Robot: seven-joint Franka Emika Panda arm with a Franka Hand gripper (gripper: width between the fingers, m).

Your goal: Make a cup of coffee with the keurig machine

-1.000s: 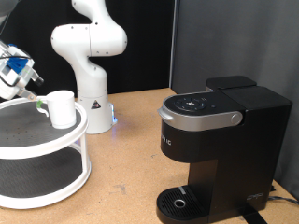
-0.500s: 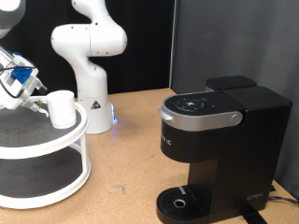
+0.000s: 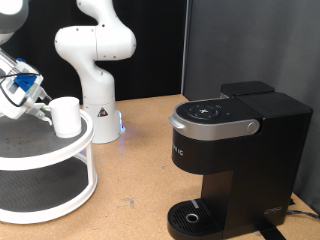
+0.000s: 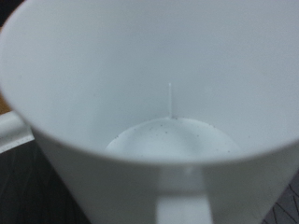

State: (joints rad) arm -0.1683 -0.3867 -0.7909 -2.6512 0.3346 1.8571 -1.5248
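The cup (image 3: 66, 116), a small white mug, stands on the top tier of a white round rack (image 3: 40, 150) at the exterior view's left. My gripper (image 3: 42, 107) comes in from the left edge, with its fingertips right at the cup's left side. In the wrist view the cup (image 4: 149, 93) fills the picture, seen from above its empty inside, with its handle at the edge. The keurig machine (image 3: 232, 150) stands at the exterior view's right with its lid down and its round drip tray (image 3: 192, 215) bare.
The white robot base (image 3: 95, 60) stands behind the rack. A dark panel rises behind the machine. Bare wooden tabletop (image 3: 135, 160) lies between rack and machine.
My gripper has moved slightly down and towards the cup. The cup and the machine have not moved.
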